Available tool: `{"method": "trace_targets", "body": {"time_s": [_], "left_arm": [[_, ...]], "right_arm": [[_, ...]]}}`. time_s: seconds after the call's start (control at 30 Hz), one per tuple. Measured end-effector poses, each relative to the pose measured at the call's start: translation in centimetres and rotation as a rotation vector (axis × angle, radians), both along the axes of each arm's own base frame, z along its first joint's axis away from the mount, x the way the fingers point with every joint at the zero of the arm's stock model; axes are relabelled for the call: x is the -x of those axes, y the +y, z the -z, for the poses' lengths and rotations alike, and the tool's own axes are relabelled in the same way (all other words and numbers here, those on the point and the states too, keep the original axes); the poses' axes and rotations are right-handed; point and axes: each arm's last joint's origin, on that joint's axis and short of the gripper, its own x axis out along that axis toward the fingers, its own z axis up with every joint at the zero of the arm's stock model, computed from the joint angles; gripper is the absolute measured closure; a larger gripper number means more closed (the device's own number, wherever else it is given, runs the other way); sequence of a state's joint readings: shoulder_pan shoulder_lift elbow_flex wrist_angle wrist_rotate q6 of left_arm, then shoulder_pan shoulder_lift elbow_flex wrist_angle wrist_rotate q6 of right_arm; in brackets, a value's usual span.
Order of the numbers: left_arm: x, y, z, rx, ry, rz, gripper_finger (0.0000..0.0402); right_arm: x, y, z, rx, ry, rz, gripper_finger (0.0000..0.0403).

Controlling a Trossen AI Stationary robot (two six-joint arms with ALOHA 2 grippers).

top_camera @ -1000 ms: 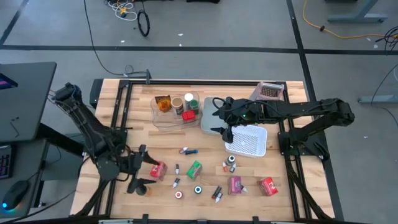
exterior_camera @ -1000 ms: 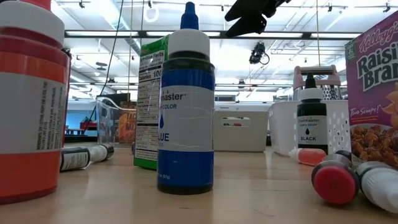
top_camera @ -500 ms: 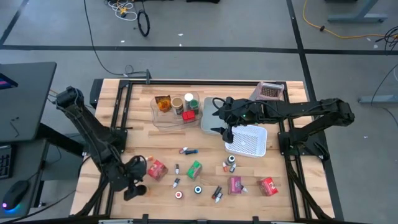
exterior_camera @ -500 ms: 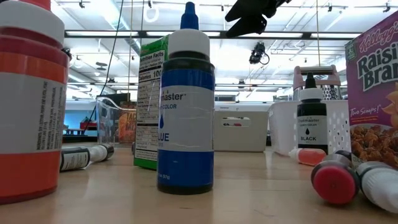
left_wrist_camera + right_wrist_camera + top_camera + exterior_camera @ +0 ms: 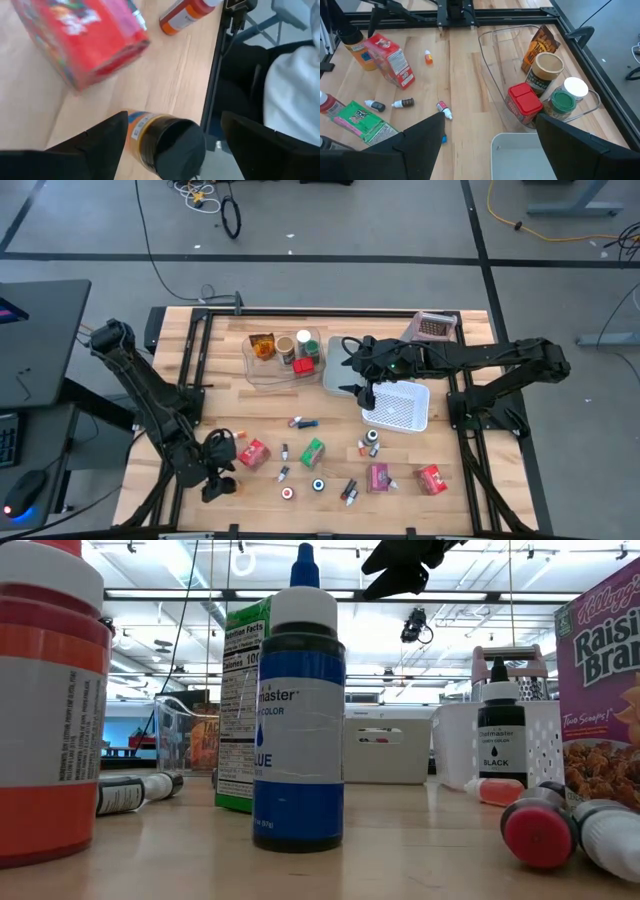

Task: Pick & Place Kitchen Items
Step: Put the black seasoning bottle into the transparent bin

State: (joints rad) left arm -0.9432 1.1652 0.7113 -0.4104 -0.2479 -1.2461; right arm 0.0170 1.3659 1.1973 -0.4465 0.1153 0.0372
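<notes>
Here my left end effector [image 5: 162, 145] stands wide open astride a black-lidded jar [image 5: 167, 145], gripping nothing, the red box [image 5: 253, 453] at its three o'clock. Farther, my right end effector [image 5: 362, 379] hangs open, empty, over the grey bin [image 5: 335, 370].

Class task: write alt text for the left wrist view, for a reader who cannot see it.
The left gripper, fingers open, hovers over an upright orange jar with a black lid near the wooden table's edge. A red box lies beyond it, with a small orange bottle farther off.
</notes>
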Motion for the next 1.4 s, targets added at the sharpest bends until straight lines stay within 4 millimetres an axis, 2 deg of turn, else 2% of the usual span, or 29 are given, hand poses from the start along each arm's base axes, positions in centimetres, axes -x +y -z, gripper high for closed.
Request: {"method": "trace_targets", "body": {"time_s": [0.37, 0.63, 0.8, 1.03, 1.17, 1.4], "left_arm": [[0.2, -0.2, 0.1, -0.011, 0.005, 0.059, 0.0087], [0.1, -1.7, 2.3, -0.047, 0.074, 0.128, 0.0087], [-0.1, -1.9, 3.2, -0.098, 0.090, 0.153, 0.0087], [-0.2, -1.6, 3.3, -0.174, 0.038, 0.105, 0.0091], [-0.3, -1.6, 3.3, -0.193, 0.022, 0.115, 0.0109], [-0.3, -1.6, 3.3, -0.162, 0.036, 0.068, 0.0177]], "right_arm": [[0.0, 0.0, 0.0, 0.000, 0.000, 0.000, 0.0080], [0.0, 0.0, 0.0, 0.002, 0.001, -0.001, 0.0080], [0.0, 0.0, 0.0, 0.015, -0.001, -0.011, 0.0080], [0.0, 0.0, -0.1, 0.015, -0.005, -0.011, 0.0080], [0.0, 0.0, -0.1, 0.015, -0.005, -0.012, 0.0080], [0.0, 0.0, -0.1, 0.016, -0.005, -0.012, 0.0080]]}}
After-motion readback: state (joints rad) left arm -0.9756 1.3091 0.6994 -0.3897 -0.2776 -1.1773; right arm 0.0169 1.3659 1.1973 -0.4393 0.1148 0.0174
